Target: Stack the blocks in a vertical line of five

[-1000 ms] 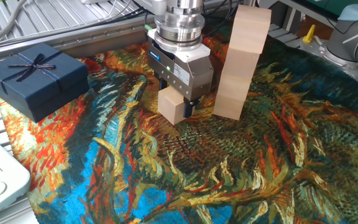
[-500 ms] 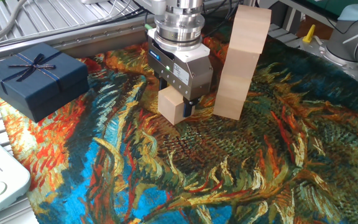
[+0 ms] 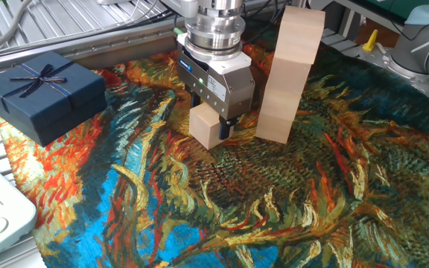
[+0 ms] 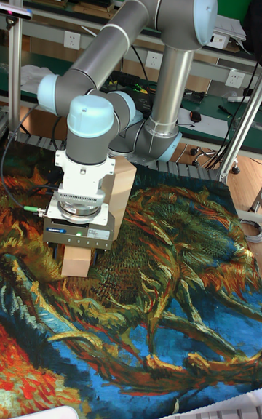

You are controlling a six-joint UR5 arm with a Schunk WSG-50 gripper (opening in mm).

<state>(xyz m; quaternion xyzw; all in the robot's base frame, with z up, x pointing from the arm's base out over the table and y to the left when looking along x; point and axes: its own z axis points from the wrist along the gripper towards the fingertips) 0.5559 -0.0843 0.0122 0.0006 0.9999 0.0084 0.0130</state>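
On the painted cloth [image 3: 289, 216], the gripper [image 3: 216, 128] stands open around a single wooden cube [image 3: 206, 126] resting on the cloth, not yet gripped. Just right stands the block stack [image 3: 290, 74]. Only the fixed view shows the navy gift box [image 3: 42, 93]; the tall view shows the arm [image 4: 156, 48].

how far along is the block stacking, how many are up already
A leaning stack already stands on the painted cloth; it looks about four blocks high, though the seams are faint. The gripper is down around the last loose block, which sits on the cloth beside the stack. Left: lift it and set it on top.
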